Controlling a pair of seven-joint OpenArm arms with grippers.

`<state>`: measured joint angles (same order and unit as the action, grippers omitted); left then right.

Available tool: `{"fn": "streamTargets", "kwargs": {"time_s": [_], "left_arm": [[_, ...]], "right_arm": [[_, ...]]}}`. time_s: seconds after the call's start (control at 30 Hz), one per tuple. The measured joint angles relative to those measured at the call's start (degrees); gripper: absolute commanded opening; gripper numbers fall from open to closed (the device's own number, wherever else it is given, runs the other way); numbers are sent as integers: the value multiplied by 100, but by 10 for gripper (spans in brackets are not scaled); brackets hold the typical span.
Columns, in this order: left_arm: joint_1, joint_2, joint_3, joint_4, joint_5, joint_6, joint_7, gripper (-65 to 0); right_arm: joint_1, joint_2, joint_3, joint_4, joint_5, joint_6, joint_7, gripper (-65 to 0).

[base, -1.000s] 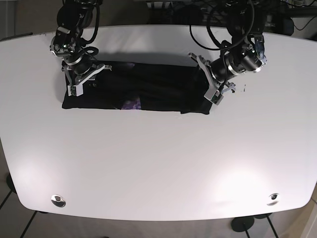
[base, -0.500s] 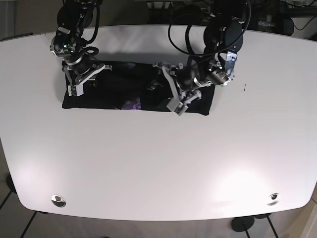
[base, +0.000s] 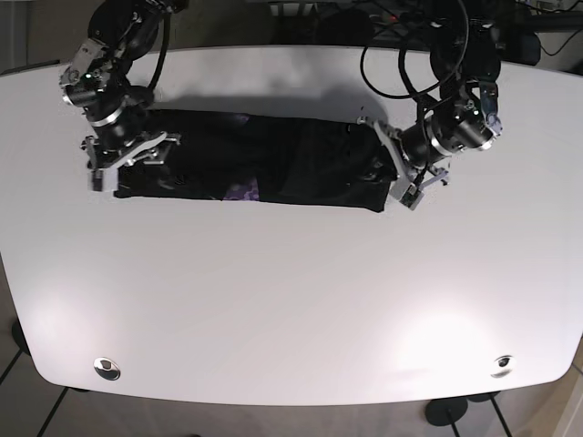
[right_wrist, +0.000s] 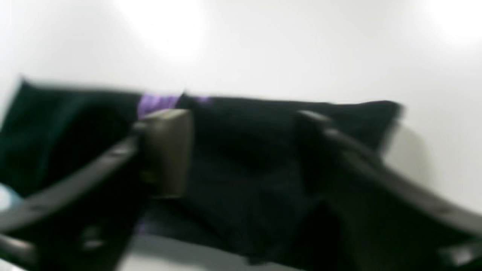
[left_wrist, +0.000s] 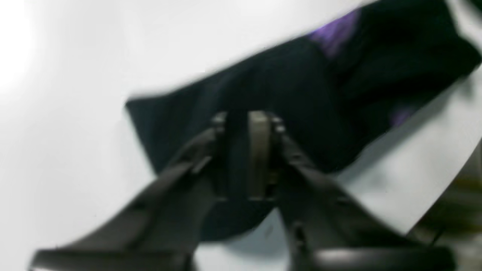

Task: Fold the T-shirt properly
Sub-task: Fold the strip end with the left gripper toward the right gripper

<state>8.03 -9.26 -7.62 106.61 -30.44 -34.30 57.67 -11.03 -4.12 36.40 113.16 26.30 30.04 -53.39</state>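
Between left gripper point(left_wrist: 244, 150) fingers, nearly shut: nothing, black T-shirt point(base: 264, 168) below. Right gripper point(right_wrist: 241, 150): spread wide, empty, over shirt's opposite end.

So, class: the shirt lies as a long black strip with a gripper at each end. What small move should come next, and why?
Probably close the right gripper on its end of the T-shirt. Its jaws stand apart over the cloth in the right wrist view, while the left gripper looks nearly shut at the other end, but pinches no cloth. Both ends need holding before folding the strip.
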Motion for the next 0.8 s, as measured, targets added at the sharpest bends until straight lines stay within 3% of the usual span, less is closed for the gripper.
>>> {"fn": "streamTargets", "kwargs": {"time_s": [0.07,0.17,0.37,0.53,0.67,0.73,0.77,0.8], "left_arm": [[4,13,-234,-286,-7,-219,-26,-622],[68,-15,-411,-824,-9,-271,-498,-622],[87,-120,-358,-1552,-50,-328,-723,-622],[192,-144,-382,-1270,-46,-323,-710,-622],[339,-114,-400,-785,-44,-326,-715,-622],[339,-109,-385,-800,-7,-323,-717,-622],[337,-107,-382,-861,-9,-323,-717,-622],[323,-98,-369,-1016,-9,-319,-721,-621]], "right_arm": [[136,61,656,-245,706,-31,-420,-44],[348,243,1300,-787,1311,-44,-1078,-30],[470,651,1615,-1884,1294,-66,-981,-30],[472,562,1587,-2433,1141,-11,-850,-30],[455,350,914,-2275,966,37,-719,-32],[404,170,671,-2221,977,24,-619,-105],[365,87,671,-2205,962,17,-516,-178],[319,79,662,-2205,938,0,-496,-311]]}}
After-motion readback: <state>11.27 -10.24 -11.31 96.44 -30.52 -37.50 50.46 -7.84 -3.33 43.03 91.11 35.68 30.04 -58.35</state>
